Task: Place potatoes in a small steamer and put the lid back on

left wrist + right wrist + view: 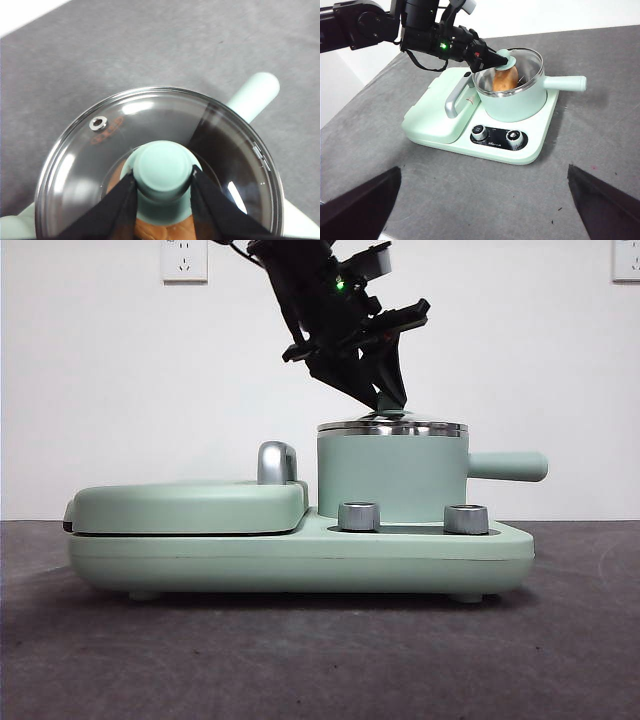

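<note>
The mint-green steamer [390, 480] stands on the right side of its base, its straight handle [510, 466] pointing right. The glass lid [100, 150] with a steel rim sits level on the steamer's rim [392, 427]. My left gripper [163, 182] comes down from above and is shut on the lid's green knob [163, 167], one jaw on each side. Through the glass I see the orange-brown potato [505, 80] inside the pot [512, 105]. My right gripper [484, 167] hangs open well away from the appliance, nothing between its jaws.
The flat green griddle [190, 505] with a steel handle [276, 462] lies closed left of the steamer on the same base [300, 560]. Two steel dials [359, 516] [465, 519] face the front. Grey tabletop surrounds the appliance; a white wall stands behind.
</note>
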Controlling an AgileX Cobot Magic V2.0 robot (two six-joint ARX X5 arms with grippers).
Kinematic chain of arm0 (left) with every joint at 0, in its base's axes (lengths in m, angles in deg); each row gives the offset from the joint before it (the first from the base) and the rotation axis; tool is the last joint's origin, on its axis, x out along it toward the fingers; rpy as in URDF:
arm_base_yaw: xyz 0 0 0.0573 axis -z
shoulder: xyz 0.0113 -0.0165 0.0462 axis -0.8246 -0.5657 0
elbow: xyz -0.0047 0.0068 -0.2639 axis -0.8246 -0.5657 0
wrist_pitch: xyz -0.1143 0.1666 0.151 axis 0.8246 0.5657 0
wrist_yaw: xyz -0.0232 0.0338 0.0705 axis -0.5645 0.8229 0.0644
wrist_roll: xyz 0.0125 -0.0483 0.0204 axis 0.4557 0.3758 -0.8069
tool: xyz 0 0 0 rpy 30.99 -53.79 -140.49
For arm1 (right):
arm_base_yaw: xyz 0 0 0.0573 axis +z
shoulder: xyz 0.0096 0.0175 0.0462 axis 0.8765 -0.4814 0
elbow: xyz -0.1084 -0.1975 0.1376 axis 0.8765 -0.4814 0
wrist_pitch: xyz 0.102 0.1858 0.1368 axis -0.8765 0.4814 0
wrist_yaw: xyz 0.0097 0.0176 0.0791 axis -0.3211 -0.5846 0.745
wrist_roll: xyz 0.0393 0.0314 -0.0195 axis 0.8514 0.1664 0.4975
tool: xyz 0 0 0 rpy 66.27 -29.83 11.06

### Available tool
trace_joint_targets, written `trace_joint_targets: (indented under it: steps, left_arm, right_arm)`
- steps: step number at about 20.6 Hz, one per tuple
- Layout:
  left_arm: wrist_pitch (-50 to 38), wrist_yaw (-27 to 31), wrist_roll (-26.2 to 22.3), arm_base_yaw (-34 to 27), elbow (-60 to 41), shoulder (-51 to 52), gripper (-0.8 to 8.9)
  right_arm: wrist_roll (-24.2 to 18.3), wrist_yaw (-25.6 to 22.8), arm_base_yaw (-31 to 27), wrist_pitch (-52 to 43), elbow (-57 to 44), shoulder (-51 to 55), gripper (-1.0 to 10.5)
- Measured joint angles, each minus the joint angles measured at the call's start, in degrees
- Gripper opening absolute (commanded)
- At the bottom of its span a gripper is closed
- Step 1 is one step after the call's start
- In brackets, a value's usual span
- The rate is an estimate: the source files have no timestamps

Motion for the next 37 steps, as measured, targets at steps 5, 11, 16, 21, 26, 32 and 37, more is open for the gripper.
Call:
trace_joint_targets:
  steps: [5, 11, 16, 21, 26, 32, 37]
  left_arm:
    - [0.07, -1.57, -1.18, -0.07, 0.09, 0.00, 0.06]
    - [1.09, -2.89, -0.63, -0.35, 0.20, -0.04, 4.36]
    - [12.20, -1.66, -0.57, -0.83, 5.03, 1.18, 5.35]
    - [30.40, -0.59, 1.22, -3.10, 7.61, 15.82, 4.58]
    - [35.34, -6.25, 3.45, -5.53, -8.33, 31.52, 4.35]
    - [28.13, -6.51, 7.23, -5.49, -35.80, 54.47, 4.28]
    - [24.44, -6.34, 9.68, -5.49, -46.64, 69.22, 0.06]
  right_arm:
    - [0.00, -0.13, 0.00, -0.17, 0.00, 0.00, 5.5]
    - [0.00, -0.13, 0.00, -0.20, 0.00, 0.00, 5.4]
    - [0.00, -0.13, 0.00, -0.24, 0.00, 0.00, 5.4]
    - [-0.04, -0.07, 0.00, -0.28, 0.00, 0.00, 5.5]
    - [-1.49, 4.37, 0.00, -0.22, -0.11, -1.97, 5.4]
    - [-3.15, 4.39, 0.00, 0.20, -0.33, -4.11, 5.3]
    - [-3.78, 4.24, 0.00, 1.07, -0.33, -4.55, 0.1]
